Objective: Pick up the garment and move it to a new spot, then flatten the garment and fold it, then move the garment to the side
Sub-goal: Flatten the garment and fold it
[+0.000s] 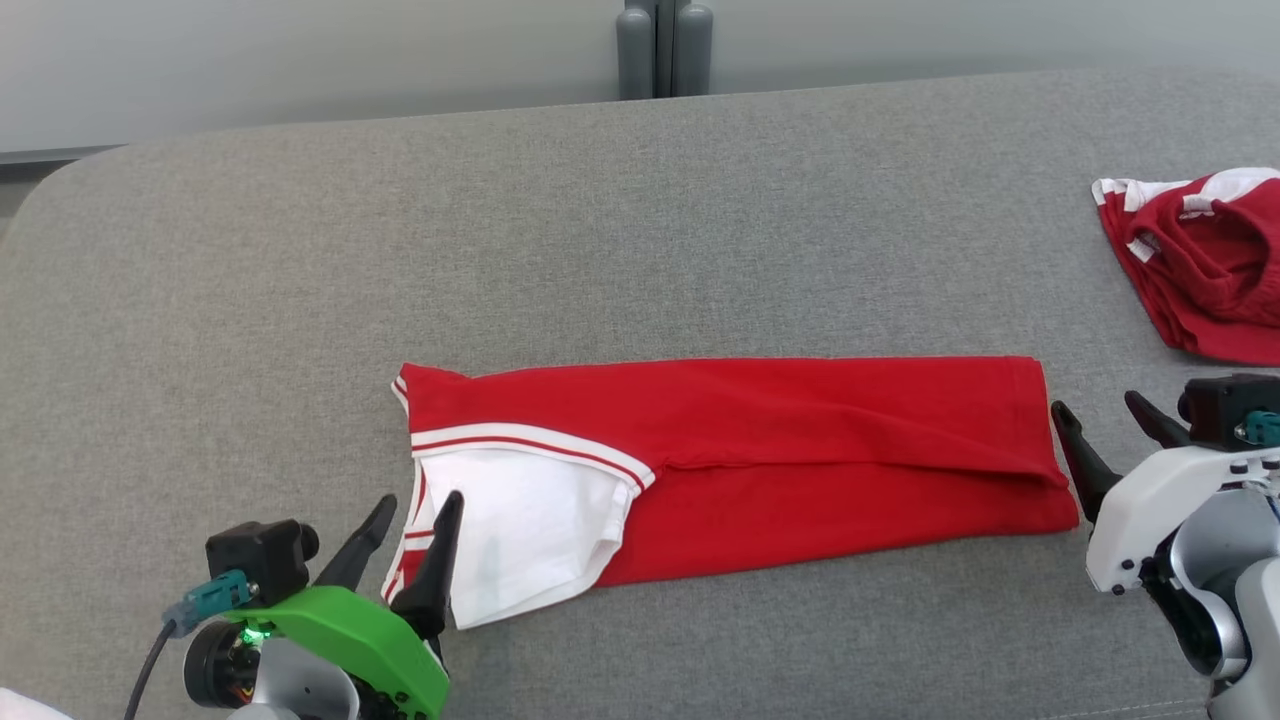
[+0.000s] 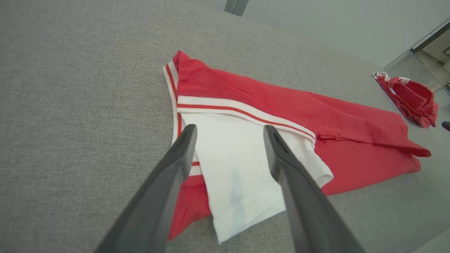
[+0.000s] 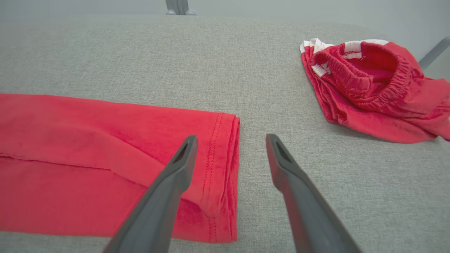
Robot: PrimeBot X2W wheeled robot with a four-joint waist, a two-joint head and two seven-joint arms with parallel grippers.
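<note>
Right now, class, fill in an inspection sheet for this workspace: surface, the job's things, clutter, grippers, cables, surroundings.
Surface: grey fabric-covered table, bare apart from the two garments.
Job's things: red garment lying in a long folded strip, its white sleeve showing at the left end.
Clutter: second red garment, crumpled, at the far right, apart from the strip.
Grippers: left gripper open over the sleeve; right gripper open at the hem end; neither holds anything.
Cables: dark cable with a teal plug at the left wrist.
Surroundings: pale wall and grey posts behind the table.
</note>
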